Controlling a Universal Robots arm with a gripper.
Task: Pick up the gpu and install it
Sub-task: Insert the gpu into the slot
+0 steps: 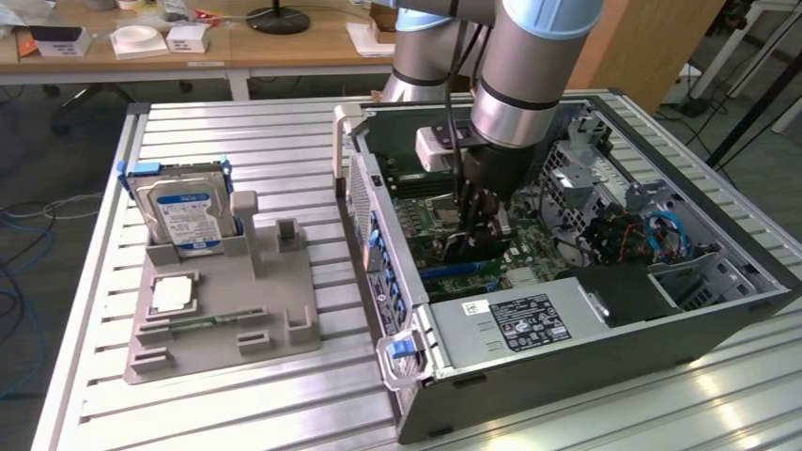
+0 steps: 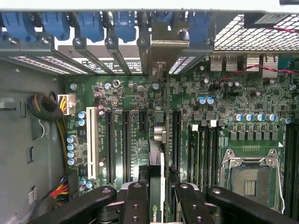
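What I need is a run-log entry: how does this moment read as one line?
gripper: holding gpu | place: inside computer case, over motherboard | seated: cannot tell

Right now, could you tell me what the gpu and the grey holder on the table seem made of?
The gpu: looks like green fibreglass circuit board, semi-gloss, with a printed logo. The grey holder: probably matte plastic, judging by its uniform grey and moulded slots.

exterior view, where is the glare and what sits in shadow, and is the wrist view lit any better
Exterior view: bright glare on the table slats at the exterior view's right; the gpu under the arm sits dark inside the case. Wrist view: the motherboard is evenly lit, with a washed-out white strip along the case rim.
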